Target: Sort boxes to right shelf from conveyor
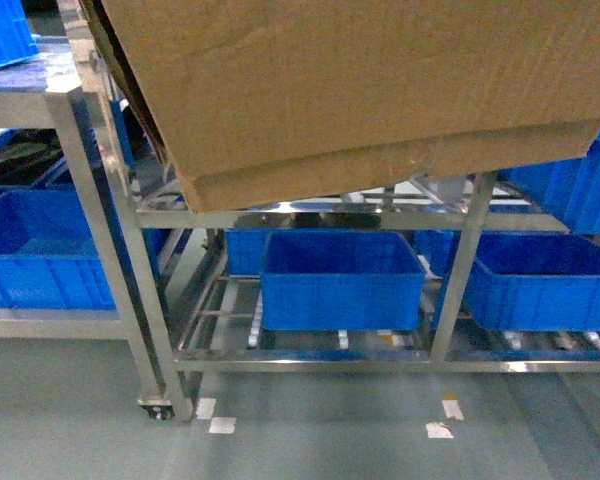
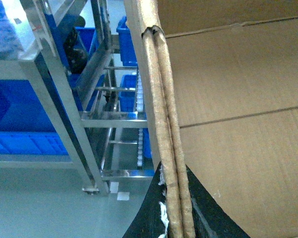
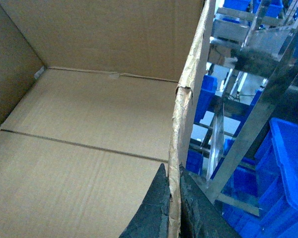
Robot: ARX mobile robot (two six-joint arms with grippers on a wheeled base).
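Head view: one brown cardboard box (image 1: 360, 90) hangs tilted over the steel shelf (image 1: 310, 215); two blue crates (image 1: 342, 280) sit on its lower rails. No claw shows here.

Left wrist view: the left claw (image 2: 175, 208) pinches the box's ragged wall.

Right wrist view: the right claw (image 3: 175, 208) is clamped on the opposite wall.

Blue rectangular plastic crates (image 1: 342, 280) on lower rack tier; white tape scraps (image 1: 221, 424) on grey-green floor (image 1: 70, 420).
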